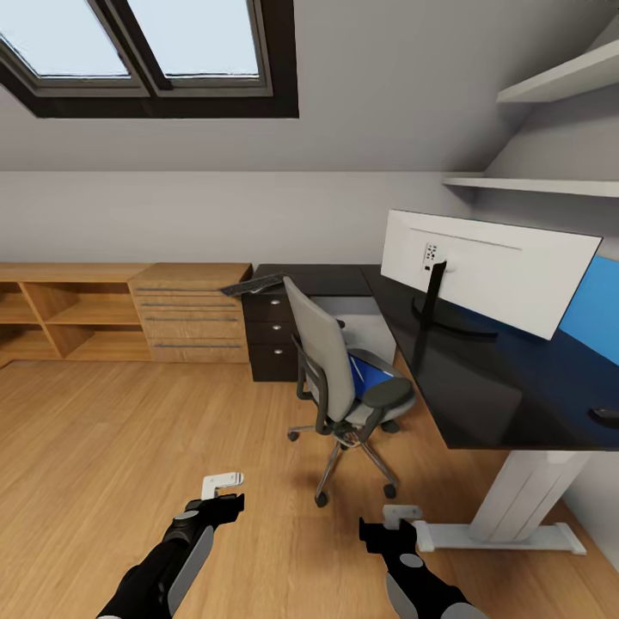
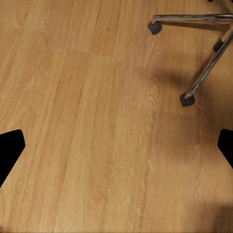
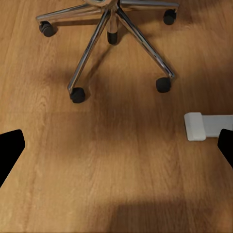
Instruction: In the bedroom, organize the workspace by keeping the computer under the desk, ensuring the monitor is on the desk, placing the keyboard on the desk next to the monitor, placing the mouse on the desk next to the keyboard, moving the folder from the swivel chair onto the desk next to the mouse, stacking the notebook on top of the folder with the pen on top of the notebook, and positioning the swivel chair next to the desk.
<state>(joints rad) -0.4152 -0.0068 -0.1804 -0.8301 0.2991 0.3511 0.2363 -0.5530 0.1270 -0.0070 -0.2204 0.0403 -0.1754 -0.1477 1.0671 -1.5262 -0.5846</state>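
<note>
The swivel chair (image 1: 331,361) stands on the floor with its back to me, just left of the black-topped desk (image 1: 481,387). The blue folder (image 1: 371,375) lies on its seat. The monitor (image 1: 490,271) stands on the desk, white back facing me. The keyboard (image 1: 254,284) rests tilted at the desk's far left end. A small dark object (image 1: 604,415), perhaps the mouse, sits at the desk's right edge. My left gripper (image 1: 222,487) (image 2: 116,150) and right gripper (image 1: 401,517) (image 3: 116,150) hang open and empty over the floor before the chair base (image 3: 111,29) (image 2: 194,53). Computer, notebook and pen are out of view.
A dark drawer unit (image 1: 271,337) stands under the desk's left end, with a light wooden chest (image 1: 189,314) and open shelves (image 1: 60,320) along the wall. The desk's white foot (image 1: 516,535) (image 3: 206,126) lies near my right gripper. Wall shelves (image 1: 533,182) hang above the desk.
</note>
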